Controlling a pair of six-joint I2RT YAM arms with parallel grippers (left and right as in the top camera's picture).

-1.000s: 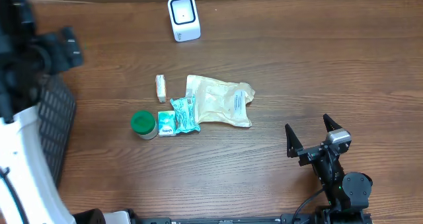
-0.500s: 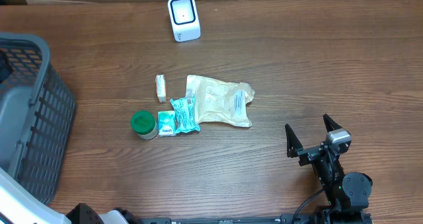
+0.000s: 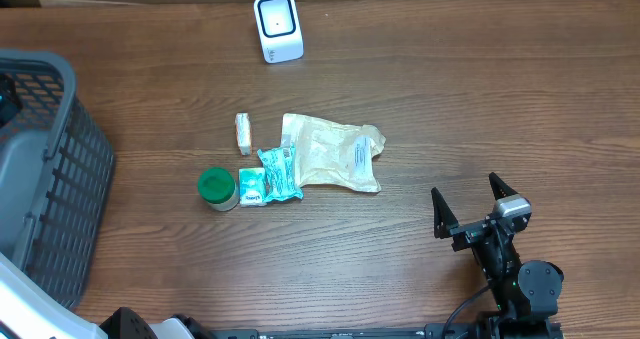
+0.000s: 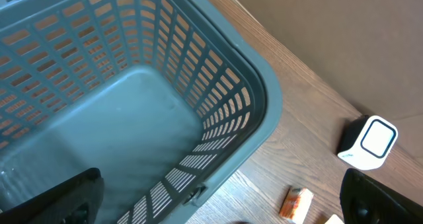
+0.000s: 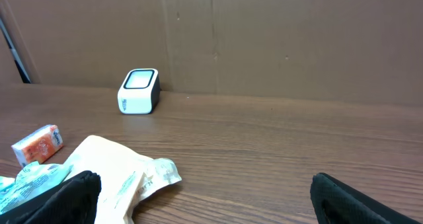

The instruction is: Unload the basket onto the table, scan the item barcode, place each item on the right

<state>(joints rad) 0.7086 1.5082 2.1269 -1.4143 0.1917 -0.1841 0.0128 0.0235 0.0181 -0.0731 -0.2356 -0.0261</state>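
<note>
We saw inside the basket (image 4: pixel 259 95) from the left wrist and overhead, the green-lidded jar (image 3: pixel 217 187) only overhead. Both the left gripper (image 4: pixel 225 205) and right gripper (image 3: pixel 465 189) gaped, empty; scanner (image 3: pixel 278 27) stood beyond pouch (image 3: pixel 335 154).

Scanner: white rounded-square barcode scanner (image 3: pixel 278 26), stood upright near the far edge of the brown wooden tabletop (image 3: pixel 470 99), well apart from the items.
Pouch: crumpled cream plastic pouch (image 3: pixel 335 153), laid flat, printed label uppermost.
Packet: teal foil packet (image 3: pixel 279 171), touching the pouch's left edge.
Jar: green-lidded round jar (image 3: pixel 217 188), upright, left of the packet.
Box: small orange-and-white box (image 3: pixel 243 132), lying beyond the jar.
</note>
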